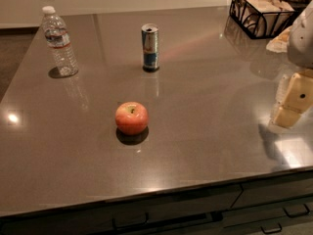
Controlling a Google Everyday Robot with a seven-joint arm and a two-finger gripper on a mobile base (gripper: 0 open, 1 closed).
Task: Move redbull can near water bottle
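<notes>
1. A wide desk (205,131) with a glossy grey-brown top stretches out in front of me. Lamps glint off it, with one bright spot close to the left edge.
2. The can (150,47) is slim, blue and silver, with a red mark and a silver top. It stands upright toward the back edge, roughly midway between the left and right edges, and nothing touches it.
3. The bottle (59,43) is clear ribbed plastic with a white cap and a white label printed in red and blue. It stands upright near the back left corner. It is taller than the can and well apart from it, with bare desk between the two.
4. A red and yellow apple (131,117) sits stem up near the middle of the desk. It is closer to the front edge than the can and apart from both can and bottle.
5. A black wire basket (244,21) sits at the back right corner, holding pale flat things I cannot make out.
6. The gripper (292,104), made of cream-coloured blocks, hangs over the right edge, about halfway between front and back and well apart from the can. I cannot tell whether it is spread apart or closed together.
7. Part of a white arm (303,35) shows above the gripper, nearer the back right corner.
8. Under the front edge are dark drawers (129,223) with thin handles.
</notes>
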